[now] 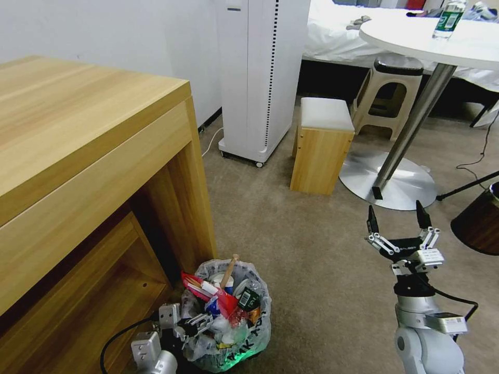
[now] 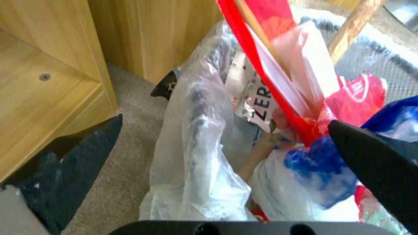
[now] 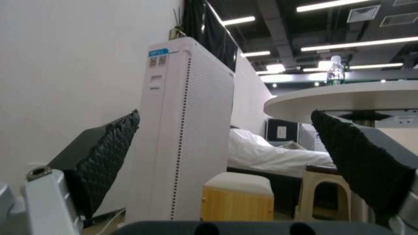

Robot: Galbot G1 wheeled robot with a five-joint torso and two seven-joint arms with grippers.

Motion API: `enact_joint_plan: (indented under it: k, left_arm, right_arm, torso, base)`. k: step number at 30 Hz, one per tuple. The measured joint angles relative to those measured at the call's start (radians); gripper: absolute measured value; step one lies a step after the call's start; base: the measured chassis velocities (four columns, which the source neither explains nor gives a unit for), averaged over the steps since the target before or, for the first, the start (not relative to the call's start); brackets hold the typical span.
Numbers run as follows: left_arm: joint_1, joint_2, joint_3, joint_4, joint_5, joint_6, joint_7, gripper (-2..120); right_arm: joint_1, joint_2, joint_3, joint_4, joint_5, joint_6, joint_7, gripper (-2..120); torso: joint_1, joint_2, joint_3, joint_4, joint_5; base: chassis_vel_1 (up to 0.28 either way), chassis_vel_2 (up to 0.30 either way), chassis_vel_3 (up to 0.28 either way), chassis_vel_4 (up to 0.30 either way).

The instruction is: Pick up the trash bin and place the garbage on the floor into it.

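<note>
Left arm: low, forearm angled forward. Left gripper (image 1: 189, 324): jaws spread, one black finger (image 2: 74, 160) on each side of the gap, rim of the trash bin (image 1: 260, 311) standing between them, untouched by either. Right arm: raised upright, wrist vertical. Right gripper (image 1: 398, 221): jaws pointing up, spread wide, nothing between them.

My right gripper (image 3: 224, 143) with black ridged fingers (image 3: 109, 153) spread wide, framing a tall white appliance (image 3: 187, 130), wood-sided stool (image 3: 237, 199), round white table (image 3: 344, 98) bearing a bottle (image 3: 335, 70), white bedding (image 3: 270, 155) behind
</note>
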Motion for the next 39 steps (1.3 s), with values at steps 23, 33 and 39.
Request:
enact_joint_plan:
  k: [23, 33, 39]
  left_arm:
    - [0.196, 0.011, -0.136, -0.177, 0.116, -0.025, 0.002, 100]
    - [0.23, -0.089, -0.249, -0.217, 0.334, -0.105, 0.107, 100]
    - [0.194, -0.321, -0.222, -0.172, 0.581, -0.272, 0.196, 100]
  right_arm:
    - [-0.02, -0.058, 0.047, 0.065, 0.036, -0.076, 0.039, 100]
    - [-0.027, -0.027, 0.05, 0.061, -0.064, -0.057, 0.113, 100]
    - [-0.037, -0.016, 0.07, 0.038, -0.096, -0.018, 0.138, 100]
  torso:
    - [0.0, 0.0, 0.0, 0.0, 0.0001]
    - [0.0, 0.0, 0.0, -0.0002, 0.0003]
    - [0.0, 0.0, 0.0, -0.0001, 0.0002]
  base:
    - [0.0, 0.0, 0.0, 0.0]
    - [0.0, 0.0, 0.0, 0.0]
    - [0.0, 0.0, 0.0, 0.0]
